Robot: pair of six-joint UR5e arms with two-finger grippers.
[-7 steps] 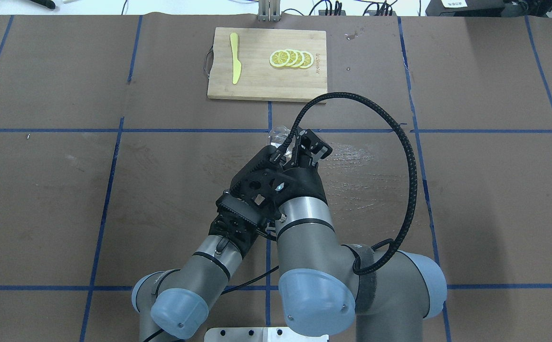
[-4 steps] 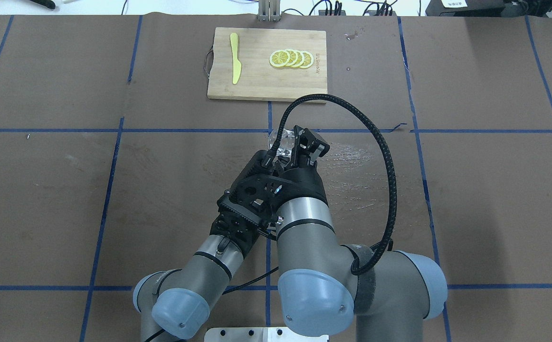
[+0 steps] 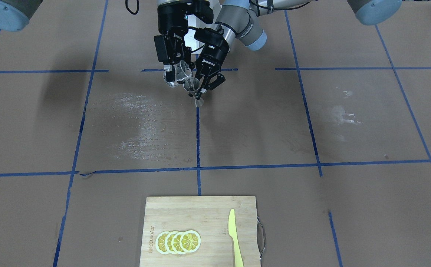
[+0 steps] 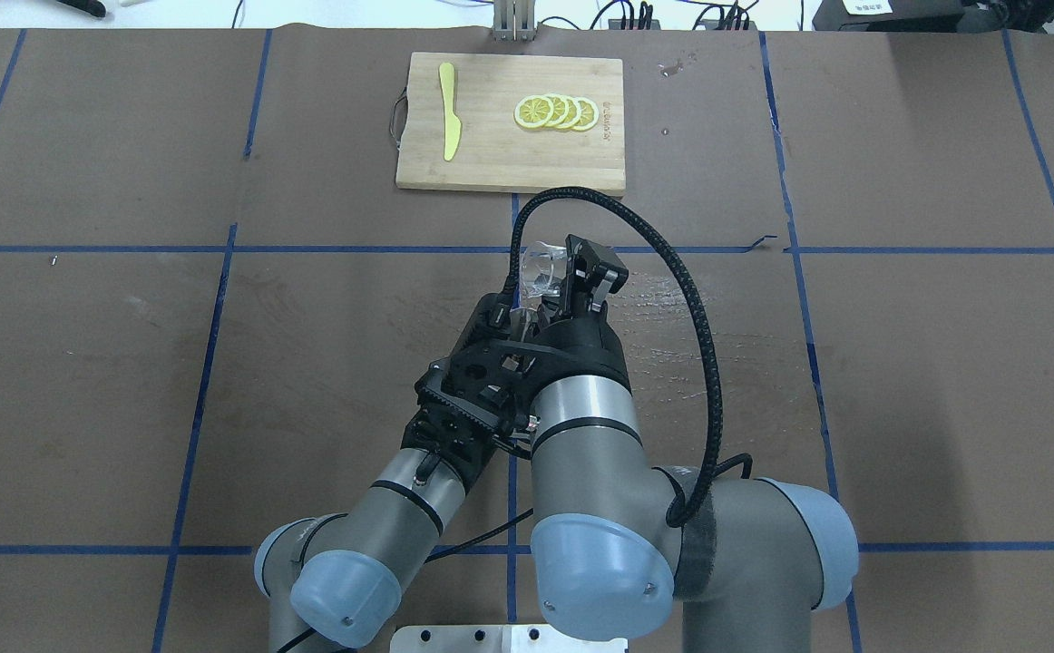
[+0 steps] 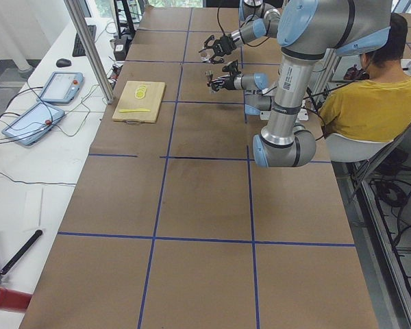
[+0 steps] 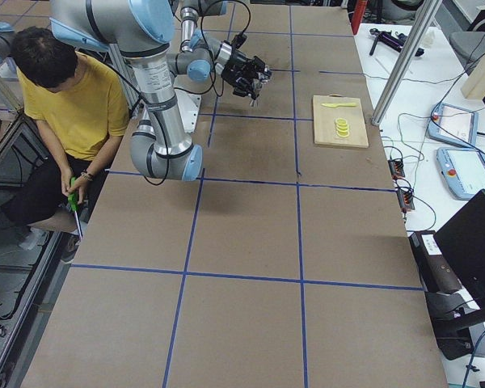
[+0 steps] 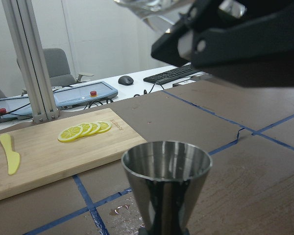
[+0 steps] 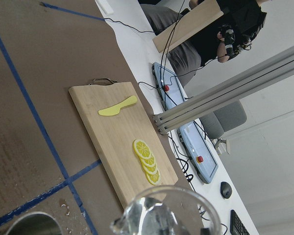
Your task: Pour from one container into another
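Right now my right claw [image 3: 175,76] pinches the clear glass cup [image 3: 181,73] at the upper middle of the front-facing view. The cup is tipped over, and its lip is just above and beside the open mouth of the metal jigger [image 3: 192,86]. My left claw [image 3: 202,88] is clamped on the jigger, which stands upright in the lower centre of my left wrist view, though I cannot tell whether anything runs from the cup. Well apart, at the bottom centre of the front-facing view, the cutting board [image 3: 204,211] carries lemon slices [image 3: 178,241] and a yellow knife [image 3: 234,237]. A pale wet patch [image 3: 141,122] marks the table [image 3: 349,207] left of centre.
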